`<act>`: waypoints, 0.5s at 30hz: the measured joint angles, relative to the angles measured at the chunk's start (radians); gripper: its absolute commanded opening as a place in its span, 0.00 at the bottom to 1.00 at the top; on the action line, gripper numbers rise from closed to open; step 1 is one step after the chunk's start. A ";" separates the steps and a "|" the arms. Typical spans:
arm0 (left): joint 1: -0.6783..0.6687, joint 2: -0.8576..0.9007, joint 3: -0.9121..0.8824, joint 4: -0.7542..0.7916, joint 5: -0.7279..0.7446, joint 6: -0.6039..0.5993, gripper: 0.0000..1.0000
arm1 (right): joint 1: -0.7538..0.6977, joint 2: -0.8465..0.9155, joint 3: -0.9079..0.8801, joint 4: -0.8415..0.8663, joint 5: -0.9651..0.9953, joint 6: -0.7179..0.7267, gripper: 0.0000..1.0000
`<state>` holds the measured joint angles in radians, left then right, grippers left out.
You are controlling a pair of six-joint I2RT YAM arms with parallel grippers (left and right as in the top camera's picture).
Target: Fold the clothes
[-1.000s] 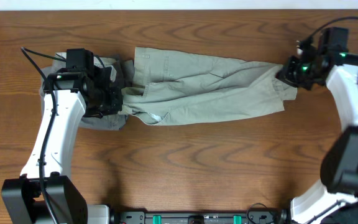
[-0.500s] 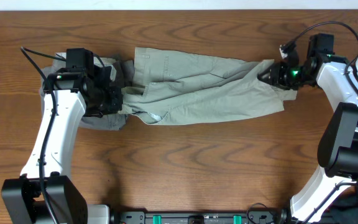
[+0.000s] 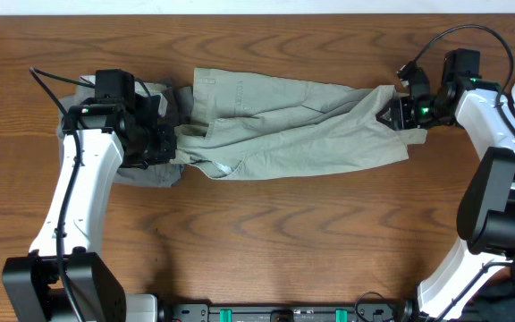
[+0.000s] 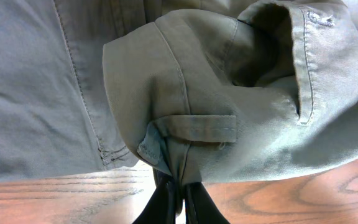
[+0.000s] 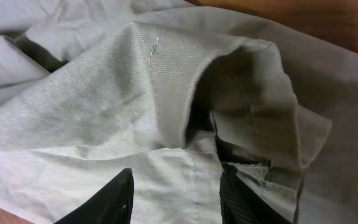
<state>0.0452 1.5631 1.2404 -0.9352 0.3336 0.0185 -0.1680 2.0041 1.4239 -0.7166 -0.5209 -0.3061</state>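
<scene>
Progress: early, no fold yet in the khaki shorts | our left gripper (image 4: pixel 178 193) is pressed together, pinching the khaki shorts (image 3: pixel 302 125) at a belt loop (image 4: pixel 194 127) | our right gripper (image 5: pixel 176 199) is spread over the leg hem, gripping nothing | the shorts lie stretched lengthwise on the table (image 3: pixel 284 233) | darker grey shorts (image 3: pixel 146 174) are folded flat under our left arm.

Crumpled light khaki-grey cotton shorts (image 5: pixel 98 112) fill most of the frame, a hemmed opening arching at centre. The right gripper (image 5: pixel 174 198) shows its black fingers (image 5: pixel 107 202) spread apart at the bottom edge, over the cloth. Brown wooden table (image 5: pixel 328 25) shows at upper right.
</scene>
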 measured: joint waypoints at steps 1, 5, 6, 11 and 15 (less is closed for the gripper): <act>0.000 0.000 0.000 0.000 0.000 0.000 0.06 | 0.000 0.005 0.000 0.002 0.002 -0.005 0.44; 0.000 0.000 0.000 0.000 0.000 0.000 0.06 | 0.000 0.051 0.000 0.009 0.005 -0.021 0.45; 0.000 0.000 0.000 0.000 0.000 0.000 0.06 | 0.000 0.067 0.000 0.008 0.006 -0.022 0.45; 0.000 0.000 0.000 0.000 0.000 0.000 0.06 | 0.000 0.089 0.000 -0.006 -0.008 -0.029 0.36; 0.000 0.000 0.000 0.000 0.000 0.000 0.06 | 0.000 0.089 0.000 -0.048 -0.057 -0.038 0.26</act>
<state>0.0452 1.5631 1.2404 -0.9352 0.3336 0.0181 -0.1680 2.0933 1.4239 -0.7650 -0.5777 -0.3439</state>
